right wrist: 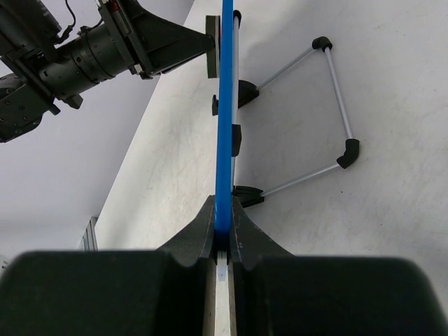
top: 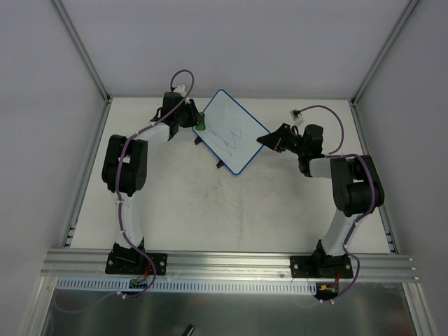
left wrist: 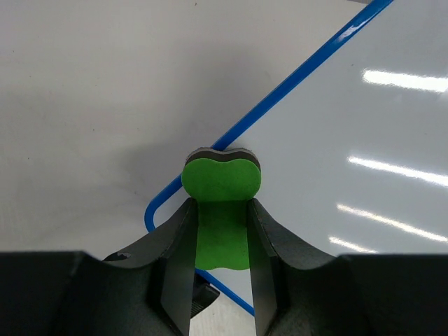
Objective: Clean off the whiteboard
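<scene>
From the right wrist the whiteboard (right wrist: 225, 126) shows edge-on only, its face and scribbles hidden; the right gripper (right wrist: 222, 204) is a dark blur at 6 o'clock. From the left wrist the board runs off the frame at 3 o'clock, and the left gripper (left wrist: 221, 204) covers the green eraser (left wrist: 221, 178) at its lower sides.

No legible text, label, brand, number or sign found in any view. The whiteboard (top: 232, 136) carries only dark scribbled pen lines, forming no readable characters.
</scene>
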Tool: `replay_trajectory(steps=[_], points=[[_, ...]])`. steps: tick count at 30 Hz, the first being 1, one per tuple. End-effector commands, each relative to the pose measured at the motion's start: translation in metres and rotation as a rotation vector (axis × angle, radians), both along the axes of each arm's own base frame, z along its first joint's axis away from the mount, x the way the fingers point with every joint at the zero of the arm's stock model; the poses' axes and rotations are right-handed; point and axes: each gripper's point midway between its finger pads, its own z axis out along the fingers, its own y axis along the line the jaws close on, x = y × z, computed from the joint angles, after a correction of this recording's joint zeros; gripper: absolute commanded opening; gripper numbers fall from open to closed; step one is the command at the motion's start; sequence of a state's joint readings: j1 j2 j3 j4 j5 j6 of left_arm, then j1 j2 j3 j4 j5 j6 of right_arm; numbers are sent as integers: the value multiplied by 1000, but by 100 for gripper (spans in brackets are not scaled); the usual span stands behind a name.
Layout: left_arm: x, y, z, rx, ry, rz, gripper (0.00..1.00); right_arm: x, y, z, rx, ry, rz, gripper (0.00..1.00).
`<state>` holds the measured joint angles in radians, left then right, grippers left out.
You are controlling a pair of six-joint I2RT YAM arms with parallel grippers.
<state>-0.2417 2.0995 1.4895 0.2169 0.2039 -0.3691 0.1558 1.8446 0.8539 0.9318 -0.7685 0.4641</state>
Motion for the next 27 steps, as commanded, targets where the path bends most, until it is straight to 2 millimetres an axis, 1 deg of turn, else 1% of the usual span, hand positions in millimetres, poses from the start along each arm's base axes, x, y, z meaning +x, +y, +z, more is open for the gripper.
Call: replay_trajectory(steps=[1, 2, 7, 10, 12, 13, 15, 17, 19, 20, 22, 23, 26, 27], points=[[-3, -9, -4, -65, 38, -2, 0, 5, 6, 41, 1, -174, 31, 0], [-3, -8, -7, -71, 47, -5, 0, 5, 6, 41, 1, -174, 31, 0], [-4, -14, -1, -90, 36, -32, 0, 5, 6, 41, 1, -171, 31, 0], [-7, -21, 0, -96, 29, -51, 0, 6, 6, 41, 2, -170, 31, 0], [-6, -26, 6, -103, 3, -62, 0, 6, 5, 40, 3, -167, 29, 0], [-9, -31, 6, -104, -2, -74, 0, 6, 6, 40, 3, -167, 31, 0], [-10, -38, 13, -108, -31, -88, 0, 6, 6, 40, 2, -168, 31, 0], [-16, -50, 16, -111, -46, -115, 0, 7, 6, 41, 3, -170, 31, 0], [-18, -59, 24, -108, -78, -136, 0, 7, 6, 41, 4, -168, 31, 0], [-22, -69, 30, -105, -94, -157, 0, 6, 6, 40, 4, -166, 32, 0], [-26, -80, 36, -82, -123, -187, 0, 6, 6, 40, 3, -167, 31, 0], [-31, -92, 40, -73, -139, -215, 0, 6, 6, 40, 3, -167, 31, 0], [-39, -111, 50, -15, -202, -269, 0, 7, 6, 41, 5, -166, 30, 0], [-46, -123, 52, 17, -228, -305, 0, 7, 6, 41, 4, -169, 31, 0]])
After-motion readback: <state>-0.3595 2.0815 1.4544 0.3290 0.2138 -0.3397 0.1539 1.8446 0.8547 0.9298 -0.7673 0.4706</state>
